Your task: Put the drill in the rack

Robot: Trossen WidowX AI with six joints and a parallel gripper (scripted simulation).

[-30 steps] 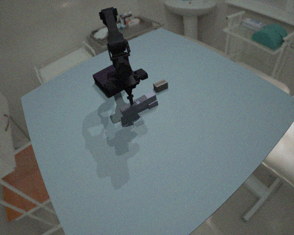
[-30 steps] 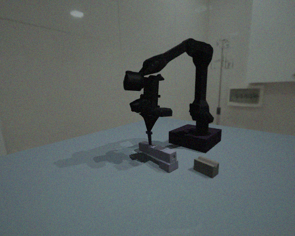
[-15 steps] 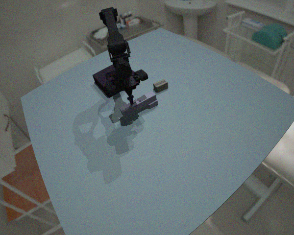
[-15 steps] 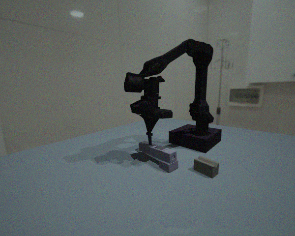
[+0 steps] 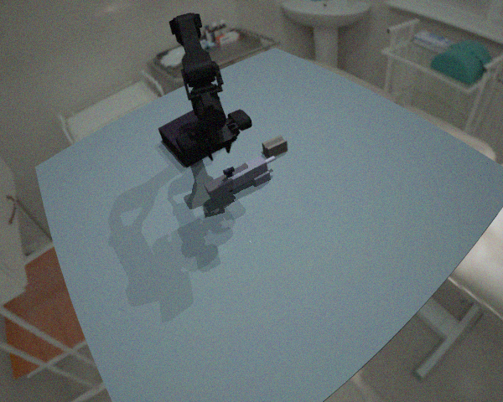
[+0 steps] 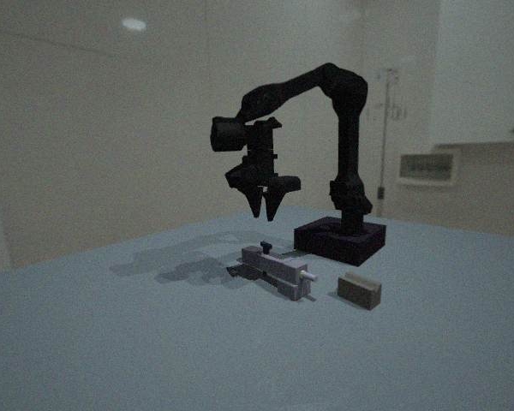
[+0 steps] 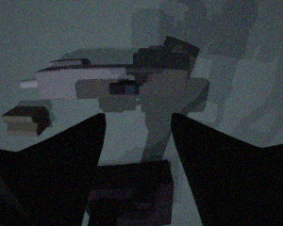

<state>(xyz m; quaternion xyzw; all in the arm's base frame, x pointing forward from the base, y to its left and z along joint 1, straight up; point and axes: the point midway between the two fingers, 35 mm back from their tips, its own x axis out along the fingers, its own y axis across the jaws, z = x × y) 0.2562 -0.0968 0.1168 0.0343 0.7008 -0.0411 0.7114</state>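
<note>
Our fingers [image 5: 220,154] [image 6: 263,218] hang half open, holding nothing, above the key [image 5: 229,171] [image 6: 265,247] [image 7: 124,88]. The drill [image 5: 270,159] [image 6: 309,276] [image 7: 28,84] pokes out beyond them; a crooked grip could bind it.

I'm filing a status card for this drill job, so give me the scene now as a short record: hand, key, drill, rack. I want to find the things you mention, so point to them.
hand [image 5: 220,154] [image 6: 263,218] [image 7: 138,120]: partly open, nothing between the fingers, above the table
key [image 5: 229,172] [image 6: 265,246] [image 7: 124,88]: black, standing on top of the pale block, not touched by the hand
drill [image 5: 270,159] [image 6: 309,276] [image 7: 28,84]: pale rod end sticking out of the block's end
rack [image 5: 275,147] [image 6: 358,292] [image 7: 24,125]: tan, beside the block, no drill in it
</note>
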